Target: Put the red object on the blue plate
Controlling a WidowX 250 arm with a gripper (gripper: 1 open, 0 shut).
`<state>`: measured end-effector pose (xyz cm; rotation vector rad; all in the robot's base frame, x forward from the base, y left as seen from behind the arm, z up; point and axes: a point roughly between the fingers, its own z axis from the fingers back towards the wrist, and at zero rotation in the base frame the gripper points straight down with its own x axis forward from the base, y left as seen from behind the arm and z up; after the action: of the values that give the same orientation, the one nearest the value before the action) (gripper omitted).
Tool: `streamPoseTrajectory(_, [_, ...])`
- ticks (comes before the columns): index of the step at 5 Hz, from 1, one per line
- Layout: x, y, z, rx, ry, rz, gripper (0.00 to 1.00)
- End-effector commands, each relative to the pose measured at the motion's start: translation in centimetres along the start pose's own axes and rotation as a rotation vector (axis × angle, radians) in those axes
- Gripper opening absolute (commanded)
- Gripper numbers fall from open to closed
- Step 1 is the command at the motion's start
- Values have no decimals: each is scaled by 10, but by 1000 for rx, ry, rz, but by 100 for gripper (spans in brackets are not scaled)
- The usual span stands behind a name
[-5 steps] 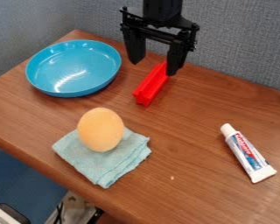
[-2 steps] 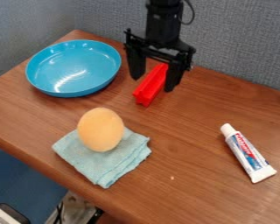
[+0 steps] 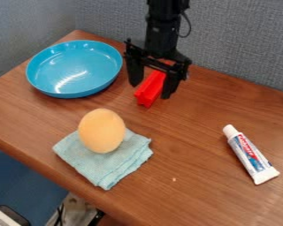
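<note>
So the hand sits wide open, fingers straddling the red object; best to close squarely across its narrow width before carrying it to the blue plate

End effector open, straddling red object; blue plate left.

red block between the black pincer prongs, blue plate to its left, orange ball on teal cloth below.
</note>
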<state>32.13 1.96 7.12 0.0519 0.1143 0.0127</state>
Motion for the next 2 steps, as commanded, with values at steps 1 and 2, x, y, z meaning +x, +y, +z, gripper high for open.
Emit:
streamPoseTrajectory(1, [12, 13, 10, 15, -57, 20, 100])
streamPoseTrajectory(2, [15, 17, 5, 18, -52, 25, 100])
